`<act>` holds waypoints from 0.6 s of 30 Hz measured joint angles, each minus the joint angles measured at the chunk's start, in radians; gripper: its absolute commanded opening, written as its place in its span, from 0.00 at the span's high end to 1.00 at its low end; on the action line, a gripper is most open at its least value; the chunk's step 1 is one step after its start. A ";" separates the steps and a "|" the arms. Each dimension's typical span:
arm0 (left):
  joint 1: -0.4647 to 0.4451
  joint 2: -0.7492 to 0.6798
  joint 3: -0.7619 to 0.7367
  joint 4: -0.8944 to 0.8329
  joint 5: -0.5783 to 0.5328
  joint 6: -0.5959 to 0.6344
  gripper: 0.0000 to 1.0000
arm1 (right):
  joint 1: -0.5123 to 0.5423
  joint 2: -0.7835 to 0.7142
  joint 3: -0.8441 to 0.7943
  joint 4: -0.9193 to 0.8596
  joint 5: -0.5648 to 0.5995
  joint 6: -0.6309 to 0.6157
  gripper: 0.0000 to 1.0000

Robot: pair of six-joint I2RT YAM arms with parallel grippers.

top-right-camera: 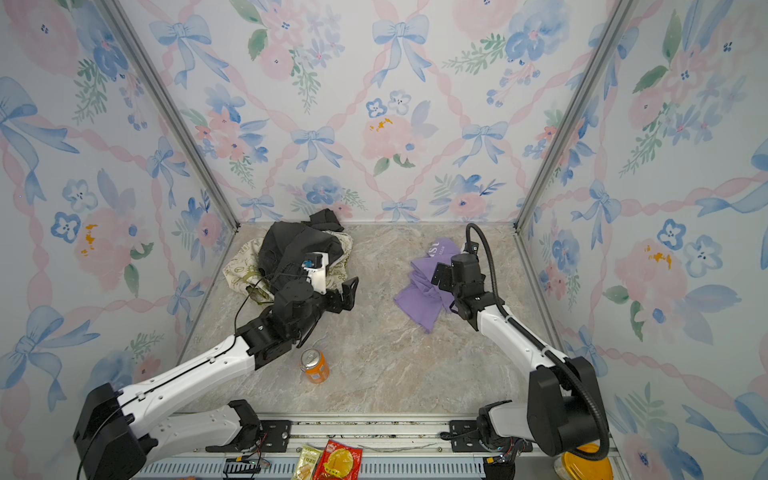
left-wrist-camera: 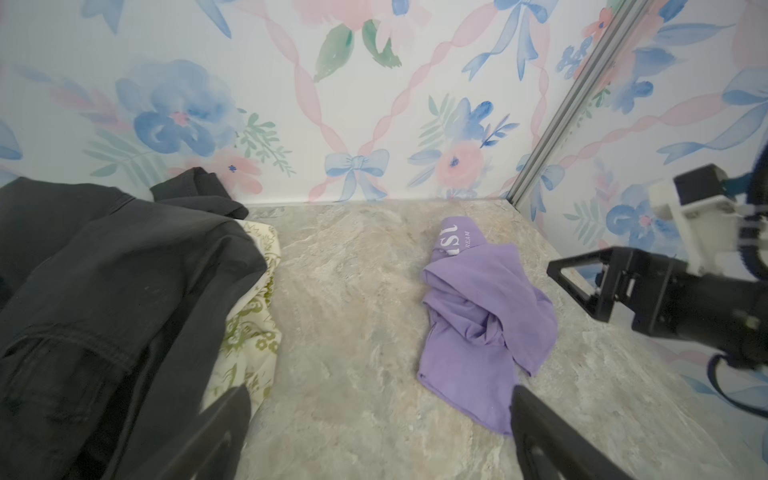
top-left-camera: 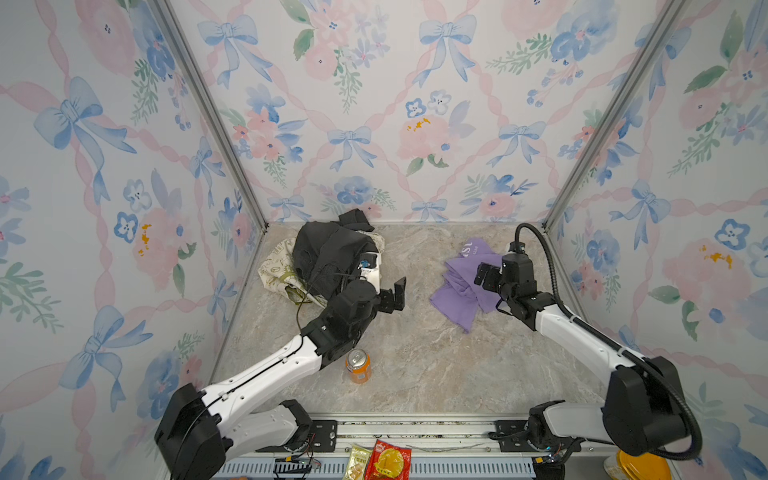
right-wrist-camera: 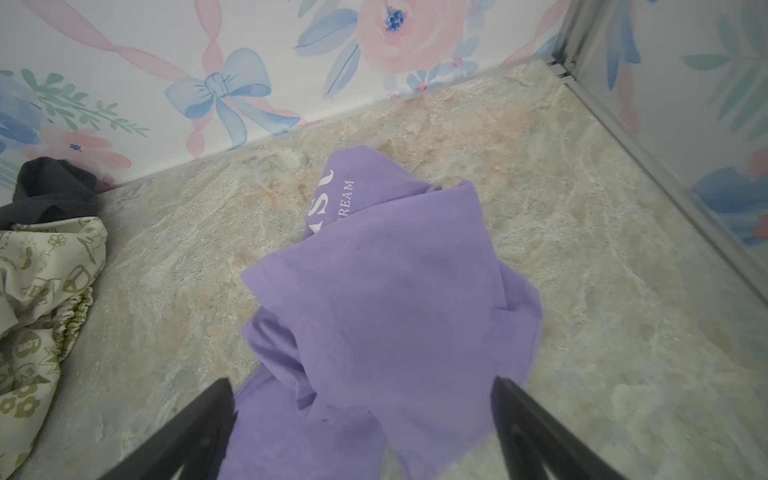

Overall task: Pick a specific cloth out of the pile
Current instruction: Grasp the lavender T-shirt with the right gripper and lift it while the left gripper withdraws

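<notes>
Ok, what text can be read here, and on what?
"REAM": purple cloth, small white print, beginning folded away.
"LOVE": cream cloth, green print.
Bigger white letters on the purple cloth: partly folded, unreadable.
Print on the orange can and snack packets: too small to read.

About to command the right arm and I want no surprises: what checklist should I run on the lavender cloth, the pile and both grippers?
1. The lavender cloth lies apart from the pile: ok, bare table between them.
2. The right gripper is open: ok, fingers spread above the cloth.
3. Right fingers touching the cloth: cannot tell.
4. The left gripper is open and empty: ok.
5. The orange can stands upright, clear of the cloth: ok.
</notes>
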 measured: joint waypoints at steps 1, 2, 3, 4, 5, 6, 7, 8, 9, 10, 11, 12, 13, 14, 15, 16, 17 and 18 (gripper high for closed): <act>0.005 -0.066 -0.037 -0.001 -0.006 0.007 0.02 | 0.000 0.051 0.035 -0.016 -0.016 0.001 0.09; 0.005 -0.114 -0.061 -0.002 -0.012 0.012 0.02 | 0.000 0.093 0.063 -0.031 -0.030 0.001 0.11; 0.005 -0.169 -0.085 -0.004 -0.016 0.019 0.02 | 0.000 0.137 0.091 -0.051 -0.044 0.002 0.13; 0.005 -0.216 -0.103 -0.008 -0.021 0.026 0.02 | 0.000 0.178 0.117 -0.069 -0.058 0.003 0.15; 0.005 -0.256 -0.116 -0.012 -0.024 0.032 0.02 | 0.000 0.214 0.138 -0.081 -0.067 0.007 0.17; 0.005 -0.295 -0.127 -0.016 -0.028 0.040 0.02 | 0.000 0.254 0.160 -0.095 -0.076 0.010 0.19; 0.005 -0.328 -0.135 -0.025 -0.031 0.049 0.02 | 0.000 0.286 0.175 -0.109 -0.083 0.013 0.21; 0.005 -0.354 -0.140 -0.034 -0.030 0.058 0.02 | 0.000 0.307 0.183 -0.121 -0.085 0.017 0.23; 0.005 -0.373 -0.142 -0.044 -0.029 0.069 0.02 | 0.000 0.327 0.192 -0.135 -0.085 0.019 0.26; 0.005 -0.387 -0.143 -0.052 -0.021 0.079 0.02 | 0.000 0.345 0.199 -0.149 -0.085 0.021 0.31; 0.005 -0.401 -0.147 -0.061 -0.010 0.091 0.02 | 0.000 0.361 0.208 -0.162 -0.083 0.023 0.38; 0.005 -0.412 -0.151 -0.066 0.002 0.101 0.02 | 0.000 0.377 0.219 -0.176 -0.081 0.021 0.47; 0.005 -0.418 -0.154 -0.071 0.013 0.109 0.02 | 0.000 0.388 0.229 -0.186 -0.080 0.021 0.52; 0.005 -0.422 -0.156 -0.074 0.025 0.116 0.02 | 0.000 0.402 0.240 -0.193 -0.079 0.024 0.60; 0.005 -0.422 -0.158 -0.076 0.041 0.122 0.02 | 0.000 0.413 0.250 -0.200 -0.077 0.025 0.70; 0.005 -0.420 -0.159 -0.079 0.051 0.124 0.02 | 0.000 0.420 0.258 -0.206 -0.076 0.021 0.77; 0.005 -0.419 -0.160 -0.082 0.062 0.127 0.02 | 0.000 0.424 0.265 -0.212 -0.073 0.022 0.82; 0.005 -0.417 -0.163 -0.084 0.073 0.130 0.02 | -0.001 0.424 0.270 -0.219 -0.073 0.018 0.86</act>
